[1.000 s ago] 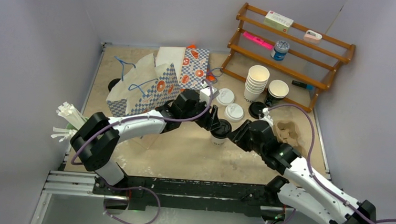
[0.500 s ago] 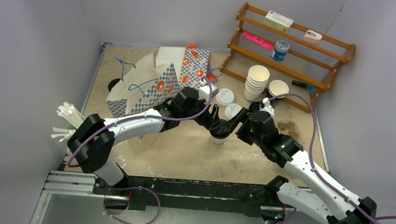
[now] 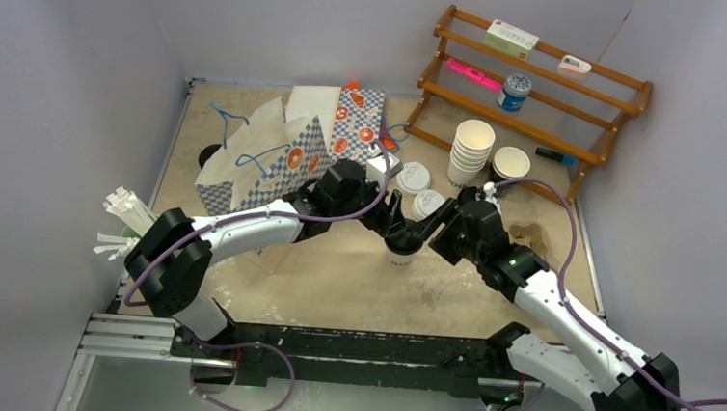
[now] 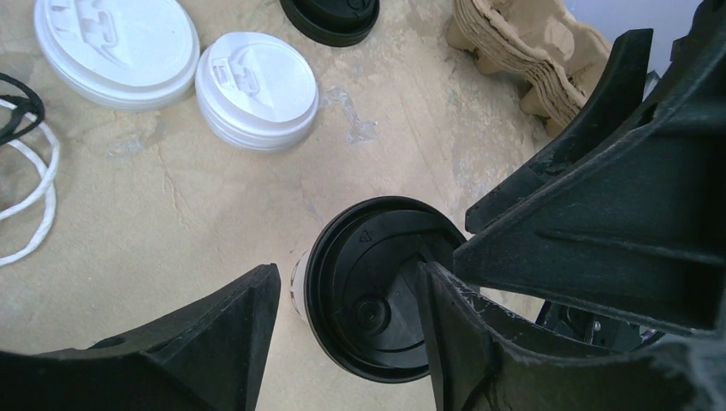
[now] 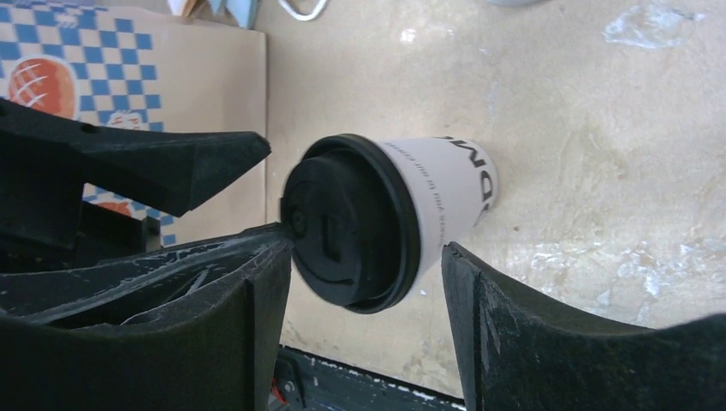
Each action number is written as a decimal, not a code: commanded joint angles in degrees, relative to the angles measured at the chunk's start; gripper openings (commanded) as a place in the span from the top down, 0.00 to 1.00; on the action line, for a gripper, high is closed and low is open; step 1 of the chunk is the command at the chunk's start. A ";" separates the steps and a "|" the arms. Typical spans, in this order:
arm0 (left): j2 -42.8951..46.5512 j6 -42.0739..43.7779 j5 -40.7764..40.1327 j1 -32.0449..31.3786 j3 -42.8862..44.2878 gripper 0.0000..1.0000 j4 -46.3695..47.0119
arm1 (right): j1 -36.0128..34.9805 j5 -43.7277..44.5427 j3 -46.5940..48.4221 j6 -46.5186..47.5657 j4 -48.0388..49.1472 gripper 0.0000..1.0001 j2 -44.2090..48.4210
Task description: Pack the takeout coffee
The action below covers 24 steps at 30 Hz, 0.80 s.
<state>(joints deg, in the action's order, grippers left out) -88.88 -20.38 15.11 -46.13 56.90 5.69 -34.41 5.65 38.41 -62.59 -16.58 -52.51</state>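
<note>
Top external: cup (image 3: 402, 241) upright at middle of surface (image 3: 335, 283), bag (image 3: 266, 165) off to left. Left tool (image 4: 347, 282) and right tool (image 5: 364, 248) both spread astride cup, neither clamped. Step: pressing lid onto cup, likely. Next: one tool closes on cup wall, other stays at cup.

The coffee cup (image 5: 445, 193) is showing a pale white side with dark letters, and its lid (image 5: 342, 223) is looking black. Both the left gripper (image 4: 347, 278) and the right gripper (image 5: 364, 253) are looking black too. The paper bag (image 3: 275, 166) is wearing blue and white checks with orange circles. Two loose lids (image 4: 257, 90) are looking white, and the table (image 3: 335, 281) is looking sandy tan. The rack (image 3: 644, 97) is glowing reddish brown, and a marker (image 3: 472, 75) is shining pink.
</note>
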 commanded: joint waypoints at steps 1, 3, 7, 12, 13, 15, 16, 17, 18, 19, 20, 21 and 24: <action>-1.93 -0.01 2.86 0.33 1.04 0.39 2.57 | 1.27 -1.90 -1.87 -2.12 1.44 0.31 0.50; -2.48 0.11 3.26 0.34 0.94 0.39 2.92 | 1.36 -1.05 -2.09 -1.74 0.96 0.29 0.86; -3.70 0.82 3.69 0.34 1.60 0.41 2.29 | 1.69 -2.37 -3.43 -1.64 2.23 0.34 1.02; -4.48 0.70 4.28 0.31 1.48 0.46 2.20 | 2.19 -5.55 -4.65 -1.67 6.30 0.39 -0.19; -4.58 0.69 4.31 0.33 1.39 0.46 2.14 | 2.24 -5.56 -4.78 -1.67 6.56 0.40 -0.48; -4.78 0.63 4.33 0.34 1.21 0.47 2.15 | 2.43 -6.18 -5.14 -1.60 7.32 0.43 -0.93; -4.85 0.61 4.39 0.34 1.18 0.47 2.14 | 2.61 -7.01 -5.37 -1.64 7.80 0.44 -1.08; -4.89 0.54 4.46 0.34 1.04 0.47 2.15 | 2.72 -7.52 -5.63 -1.70 8.25 0.44 -1.17; -4.97 0.48 4.48 0.32 0.84 0.48 2.19 | 2.89 -7.92 -5.87 -1.72 8.65 0.44 -1.26; -4.98 0.39 4.62 0.32 0.72 0.48 2.28 | 3.05 -8.27 -6.10 -1.82 9.00 0.45 -1.32; -5.06 0.35 4.59 0.31 0.49 0.48 2.47 | 3.17 -8.55 -6.33 -1.82 9.32 0.46 -1.29; -5.07 0.28 4.67 0.34 0.23 0.48 2.60 | 3.35 -8.88 -6.60 -1.88 9.70 0.48 -1.24; -5.28 0.25 4.66 0.29 -0.41 0.48 2.98 | 3.93 -9.87 -7.38 -2.09 10.59 0.50 -1.28</action>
<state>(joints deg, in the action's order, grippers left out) -92.84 -20.38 18.92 -45.87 56.90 8.64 -31.20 -1.67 31.94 -63.90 -9.41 -53.69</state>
